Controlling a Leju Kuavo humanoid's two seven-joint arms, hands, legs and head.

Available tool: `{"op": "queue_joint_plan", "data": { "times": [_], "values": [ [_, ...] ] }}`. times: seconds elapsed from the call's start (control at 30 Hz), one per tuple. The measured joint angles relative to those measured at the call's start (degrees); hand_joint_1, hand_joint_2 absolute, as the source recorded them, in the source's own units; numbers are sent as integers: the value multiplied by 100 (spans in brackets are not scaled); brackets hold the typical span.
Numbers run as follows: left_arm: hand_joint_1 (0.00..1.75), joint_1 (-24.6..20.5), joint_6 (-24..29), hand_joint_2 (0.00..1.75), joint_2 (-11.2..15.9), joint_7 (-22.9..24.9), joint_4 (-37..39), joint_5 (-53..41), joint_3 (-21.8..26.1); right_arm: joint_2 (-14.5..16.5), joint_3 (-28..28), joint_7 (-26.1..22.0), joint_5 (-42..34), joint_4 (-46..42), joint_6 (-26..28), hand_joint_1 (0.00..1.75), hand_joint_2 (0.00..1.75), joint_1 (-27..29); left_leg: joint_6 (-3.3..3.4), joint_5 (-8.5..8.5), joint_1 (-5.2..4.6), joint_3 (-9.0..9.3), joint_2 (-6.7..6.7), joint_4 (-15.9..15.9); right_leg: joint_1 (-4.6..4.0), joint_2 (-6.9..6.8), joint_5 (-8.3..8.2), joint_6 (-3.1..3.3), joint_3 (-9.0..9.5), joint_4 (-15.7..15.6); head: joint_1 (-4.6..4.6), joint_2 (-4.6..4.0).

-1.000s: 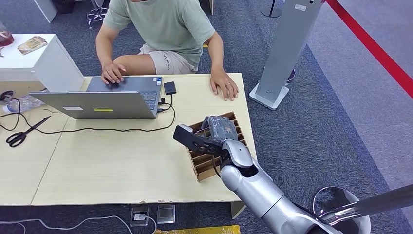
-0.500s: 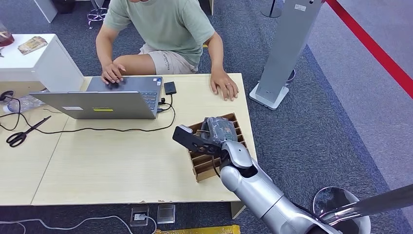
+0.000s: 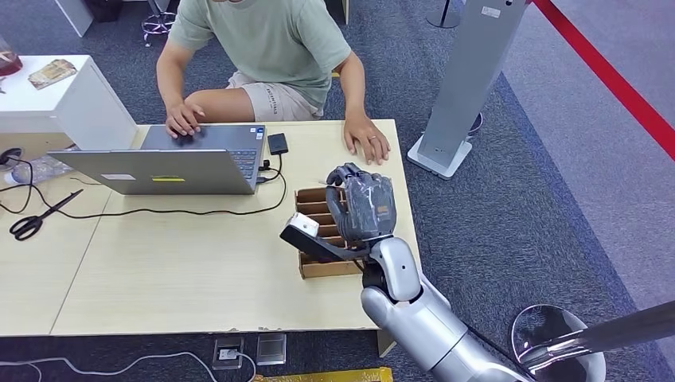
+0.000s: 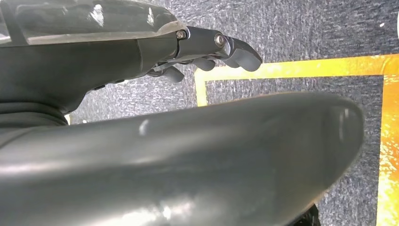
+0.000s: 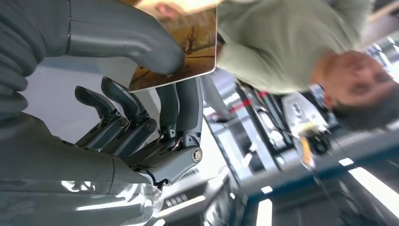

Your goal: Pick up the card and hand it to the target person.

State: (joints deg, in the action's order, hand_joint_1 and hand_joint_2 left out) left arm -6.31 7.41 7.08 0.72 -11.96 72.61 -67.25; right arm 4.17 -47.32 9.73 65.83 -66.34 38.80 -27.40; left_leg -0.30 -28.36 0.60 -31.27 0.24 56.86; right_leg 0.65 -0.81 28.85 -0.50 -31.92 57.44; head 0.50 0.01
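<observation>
Lifting clear of the wooden rack point(image 3: 318, 239), the right hand point(image 3: 362, 208) now pinches the card point(image 5: 181, 47) between thumb and fingers, tipped up toward the person point(image 3: 271, 48) on the far side. The left hand point(image 4: 207, 52) hangs with fingers curled, holding nothing.

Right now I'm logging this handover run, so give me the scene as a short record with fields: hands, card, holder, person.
right hand: raised above the wooden holder, thumb and fingers pinching the card
card: held in the right hand, picture side visible in the right wrist view
left hand: hanging over carpet, holds nothing, fingers curled
wooden holder: slotted, on the table near its right edge
person: seated across the table, one hand on the laptop
</observation>
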Motion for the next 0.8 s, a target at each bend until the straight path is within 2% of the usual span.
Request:
{"op": "queue_joint_plan", "data": {
  "times": [0.1,0.2,0.43,0.57,0.8],
  "values": [
    [0,3,32,0,-6,15,0,5,2,-7,213,-533,130,-339,84,169,175,295,0,-2,0,-2,0,0,0,0,0,0,0,0,3,0],
    [0,4,39,0,-10,28,0,22,2,1,409,-862,99,-555,87,169,175,454,-1,-1,0,0,0,0,0,0,0,0,1,0,0,-1],
    [0,3,39,0,-11,31,0,35,2,48,577,-987,-143,-634,87,169,175,543,-1,-1,0,1,0,0,0,0,0,0,3,0,1,-1],
    [0,-4,-56,0,-11,11,0,10,1,206,536,-111,-1557,171,-697,169,175,-315,-1,2,0,-2,-1,-1,0,-1,-1,1,3,3,0,-1],
    [0,-8,-78,0,-11,-39,0,7,-1,474,463,83,-1959,1580,-1029,169,175,-1494,-1,2,0,-4,-2,0,0,-4,0,1,1,4,-4,-1]
  ]
}}
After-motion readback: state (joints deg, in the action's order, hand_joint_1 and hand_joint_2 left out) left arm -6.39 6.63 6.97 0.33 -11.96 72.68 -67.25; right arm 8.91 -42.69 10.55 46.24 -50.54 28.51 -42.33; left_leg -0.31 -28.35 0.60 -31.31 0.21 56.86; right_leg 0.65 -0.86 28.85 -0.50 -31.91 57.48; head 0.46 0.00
